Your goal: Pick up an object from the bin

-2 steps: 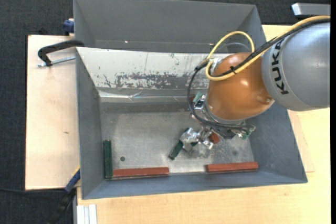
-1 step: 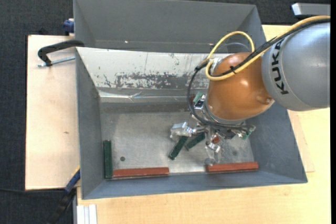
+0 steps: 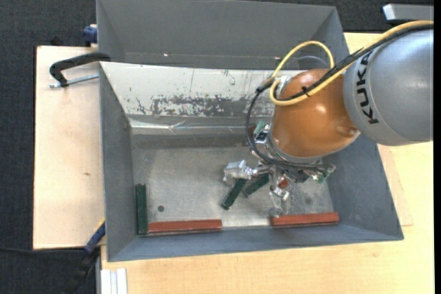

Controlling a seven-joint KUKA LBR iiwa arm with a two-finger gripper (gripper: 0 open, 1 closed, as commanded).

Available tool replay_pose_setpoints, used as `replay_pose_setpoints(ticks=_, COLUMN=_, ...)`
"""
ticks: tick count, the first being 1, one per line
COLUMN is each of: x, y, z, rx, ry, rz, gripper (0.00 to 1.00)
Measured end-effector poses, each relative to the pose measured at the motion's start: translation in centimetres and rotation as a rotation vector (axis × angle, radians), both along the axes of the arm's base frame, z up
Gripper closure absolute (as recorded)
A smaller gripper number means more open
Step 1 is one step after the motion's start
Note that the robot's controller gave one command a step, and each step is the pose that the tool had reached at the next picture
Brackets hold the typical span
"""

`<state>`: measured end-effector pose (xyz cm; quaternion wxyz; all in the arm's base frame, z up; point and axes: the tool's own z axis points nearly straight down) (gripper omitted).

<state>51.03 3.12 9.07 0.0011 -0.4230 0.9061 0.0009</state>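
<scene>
- Red-brown bar (image 3: 305, 219) – a flat, narrow strip lying on the floor of the bin (image 3: 207, 31), along the foot of the front wall in the right half, its length running left to right.
- The gripper (image 3: 280, 195) is low in the bin, just behind the left end of that bar and close to the floor. Whether it touches the bar cannot be told.
- Whether the gripper is apart or together cannot be told either; nothing can be seen clamped in it.
- Above the gripper sits the rounded orange cover (image 3: 306, 113) of the wrist, with a yellow cable (image 3: 303, 48) looping over its top. The grey arm (image 3: 400, 93) reaches in from the right, over the bin's right wall.
- Just left of the gripper lies a dark green stick (image 3: 233, 196), tilted, with its lower end toward the front wall and its upper end toward the gripper.
- A small silvery piece (image 3: 238, 169) lies behind that stick, near its upper end – its exact shape cannot be made out.
- A second red-brown bar (image 3: 185, 224) lies along the front wall in the left half, well apart from the gripper.
- A second dark green stick (image 3: 140, 208) lies along the left wall, its near end meeting the left end of the second red-brown bar at the front left corner.
</scene>
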Motion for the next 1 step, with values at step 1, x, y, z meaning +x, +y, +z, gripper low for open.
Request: replay_pose_setpoints(ticks=1, x=0.98, y=0.49, z=-1.96, rx=0.0, ry=-0.004, rz=0.265, gripper=1.0)
